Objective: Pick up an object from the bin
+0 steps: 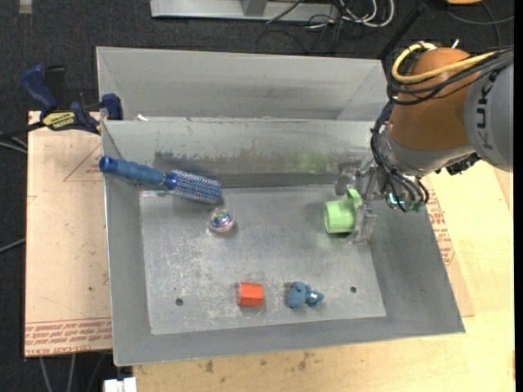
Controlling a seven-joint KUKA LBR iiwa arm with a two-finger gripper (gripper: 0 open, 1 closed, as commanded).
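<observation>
Camera view: a blue brush (176, 181) lies at the upper left of the bin (245, 149). Rightward come a shiny bauble (221, 220), an orange block (251, 295) and a blue lump (301, 296). A green cup (337, 216) sits centre right against the gripper (360, 221); whether it is grasped cannot be told.

The brush (176, 183) is blue, the cup (336, 216) green, the block (251, 295) orange, the bin (270, 247) grey.

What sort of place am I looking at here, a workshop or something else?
Probably a robotics test lab. A robot arm reaches into a grey metal bin holding odd small things, such as a blue hairbrush and an orange block, and loose cables lie on the floor behind.
</observation>
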